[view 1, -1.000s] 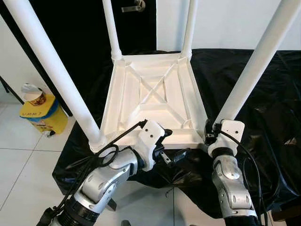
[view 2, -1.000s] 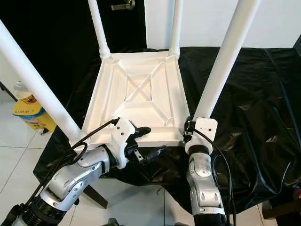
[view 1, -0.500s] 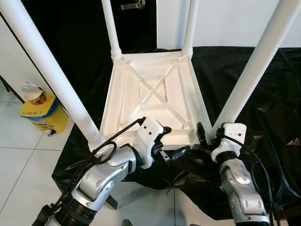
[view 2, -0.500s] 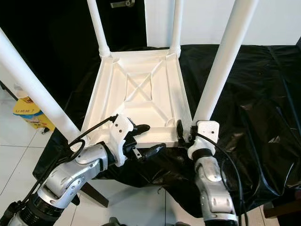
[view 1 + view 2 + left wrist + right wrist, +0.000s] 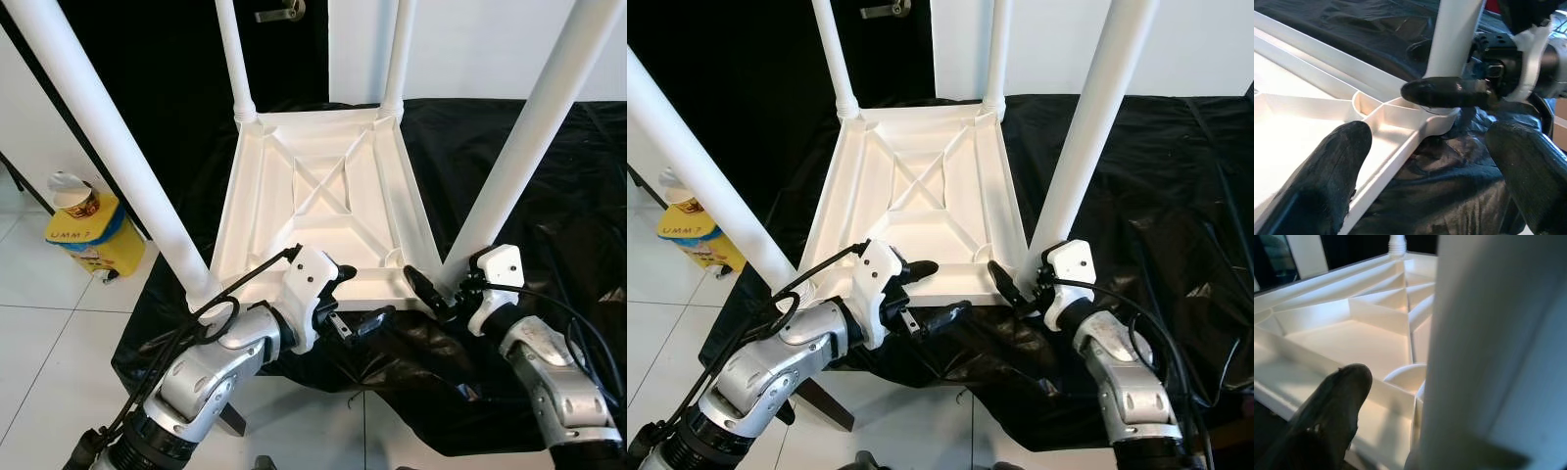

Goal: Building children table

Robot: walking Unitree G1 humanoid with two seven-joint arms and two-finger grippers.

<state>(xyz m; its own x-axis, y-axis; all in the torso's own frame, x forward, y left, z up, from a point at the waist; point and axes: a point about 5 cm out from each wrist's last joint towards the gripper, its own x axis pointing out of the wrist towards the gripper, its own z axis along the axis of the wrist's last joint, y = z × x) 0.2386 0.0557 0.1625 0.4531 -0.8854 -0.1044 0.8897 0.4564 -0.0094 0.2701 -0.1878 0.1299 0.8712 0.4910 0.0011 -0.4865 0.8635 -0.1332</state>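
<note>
Both end effectors at the near edge of an upside-down white children table.

The children table [image 5: 328,211] lies tabletop-down on a bench draped in black plastic sheet [image 5: 549,196], its four white legs pointing up. The left end effector [image 5: 355,299] sits at the table's 6 o'clock edge with its black fingers [image 5: 1334,166] spread, one over the ribbed underside and one outside the rim, above the sheet. The right end effector [image 5: 1014,286] is at the 5 o'clock corner, hugging the base of the near-right leg [image 5: 524,147]; one finger [image 5: 1332,416] lies inside the rim beside the leg socket, and the jaws stand apart around the leg, though whether they press on it cannot be told. At 9 o'clock, on the tiled floor [image 5: 49,333], stands a yellow bin [image 5: 93,240].
</note>
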